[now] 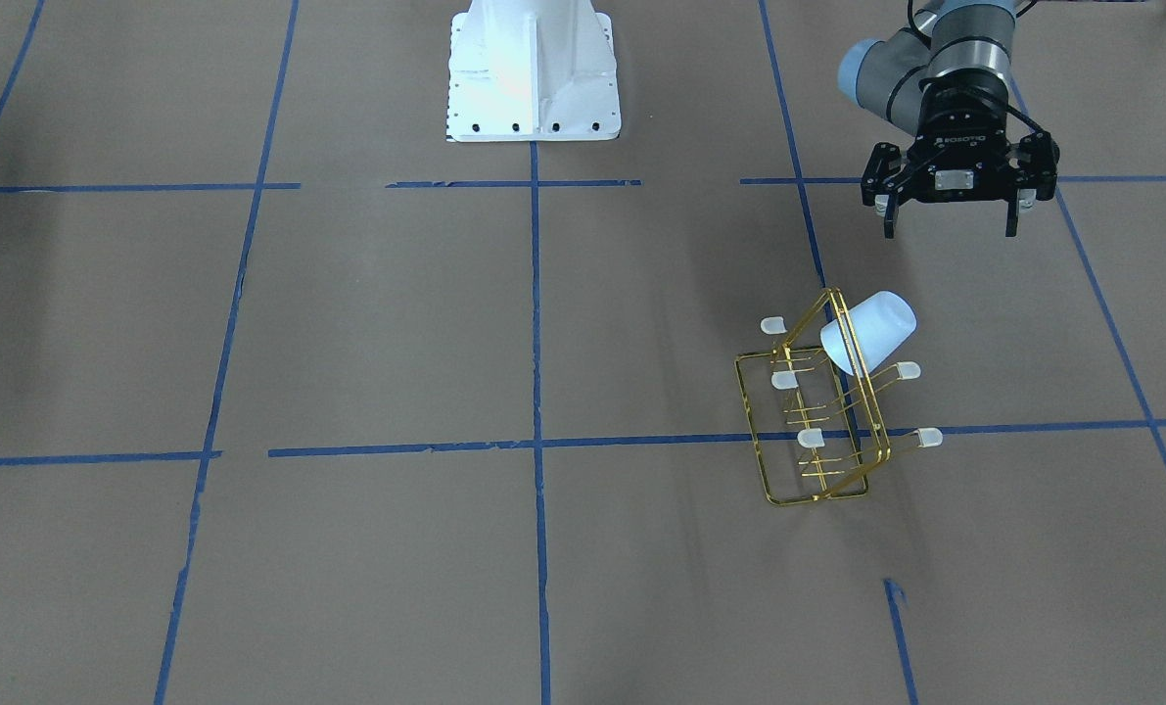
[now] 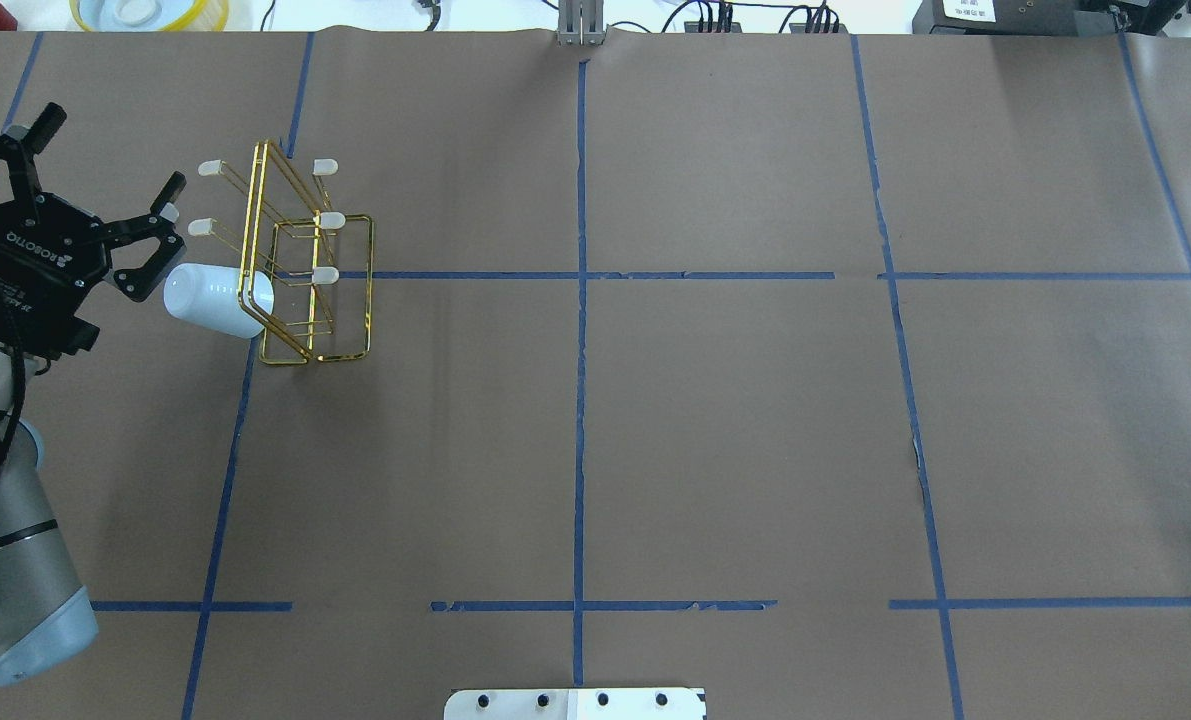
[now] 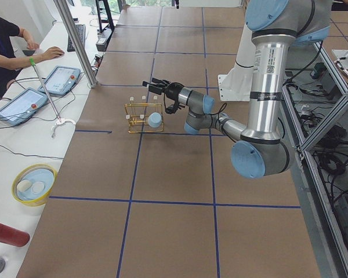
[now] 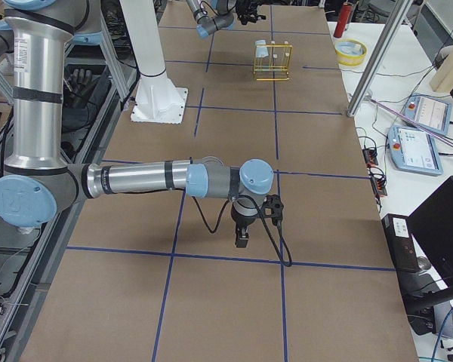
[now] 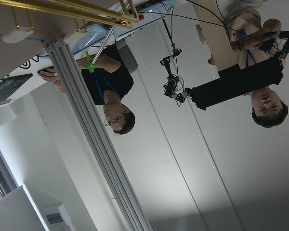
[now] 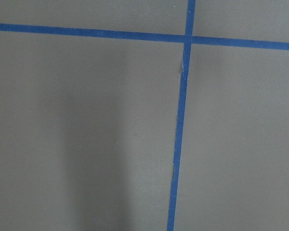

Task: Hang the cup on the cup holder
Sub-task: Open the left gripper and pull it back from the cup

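Observation:
The pale blue-white cup [image 1: 869, 333] hangs upside down and tilted on a prong of the gold wire cup holder [image 1: 817, 431]; it also shows in the overhead view [image 2: 217, 295] against the holder's [image 2: 305, 270] left side. My left gripper [image 1: 952, 227] is open and empty, apart from the cup, toward the robot's side of it [image 2: 112, 150]. The left wrist view shows gold wires [image 5: 62, 6] and a whitish cap [image 5: 18, 34] at the top edge, but mostly the room upside down. My right gripper [image 4: 243, 235] hangs low over the bare table, far from the holder; it is open.
The white robot base [image 1: 532, 69] stands at the table's middle edge. A yellow bowl [image 2: 150, 12] sits beyond the far left corner. Operators and tablets [image 3: 61, 80] are on the side bench. Blue tape lines [image 6: 180, 120] cross the brown paper.

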Robot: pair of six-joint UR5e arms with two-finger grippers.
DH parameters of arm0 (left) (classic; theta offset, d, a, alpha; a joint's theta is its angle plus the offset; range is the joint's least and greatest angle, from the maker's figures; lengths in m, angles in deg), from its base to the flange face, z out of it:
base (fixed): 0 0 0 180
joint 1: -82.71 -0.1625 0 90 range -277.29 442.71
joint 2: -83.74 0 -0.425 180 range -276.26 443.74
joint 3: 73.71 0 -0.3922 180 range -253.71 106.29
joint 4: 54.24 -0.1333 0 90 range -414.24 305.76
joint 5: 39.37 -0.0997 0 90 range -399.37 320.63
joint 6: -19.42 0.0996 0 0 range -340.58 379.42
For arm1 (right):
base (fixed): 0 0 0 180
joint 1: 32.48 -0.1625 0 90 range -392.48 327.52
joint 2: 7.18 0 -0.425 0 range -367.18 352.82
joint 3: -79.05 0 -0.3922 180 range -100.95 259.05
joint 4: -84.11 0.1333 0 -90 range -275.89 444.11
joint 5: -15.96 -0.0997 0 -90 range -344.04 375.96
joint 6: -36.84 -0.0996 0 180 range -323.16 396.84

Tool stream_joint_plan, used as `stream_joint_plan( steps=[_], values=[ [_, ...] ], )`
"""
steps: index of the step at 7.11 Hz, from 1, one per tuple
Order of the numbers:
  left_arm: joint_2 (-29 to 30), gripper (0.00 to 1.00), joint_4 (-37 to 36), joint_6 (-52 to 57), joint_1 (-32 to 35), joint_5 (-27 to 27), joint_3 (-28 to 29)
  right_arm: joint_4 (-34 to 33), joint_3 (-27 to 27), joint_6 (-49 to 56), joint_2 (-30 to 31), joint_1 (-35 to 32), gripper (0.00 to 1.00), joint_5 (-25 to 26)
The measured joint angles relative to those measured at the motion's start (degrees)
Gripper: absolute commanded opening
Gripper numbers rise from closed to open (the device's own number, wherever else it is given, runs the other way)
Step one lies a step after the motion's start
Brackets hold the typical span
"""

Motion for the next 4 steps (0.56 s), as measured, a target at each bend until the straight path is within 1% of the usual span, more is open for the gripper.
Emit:
stream_joint_plan(
  steps=[2, 4],
  values=[
    [-1.02, 1.00, -2.32, 12.31, 3.26, 3.55, -2.02, 0.00, 0.00, 0.00, 0.00, 0.00, 1.00, 0.00],
    [-1.50, 1.00, -2.19, 22.00, 4.70, 4.75, -2.28, -0.02, 0.00, 0.00, 0.00, 0.00, 1.00, 0.00]
  ],
)
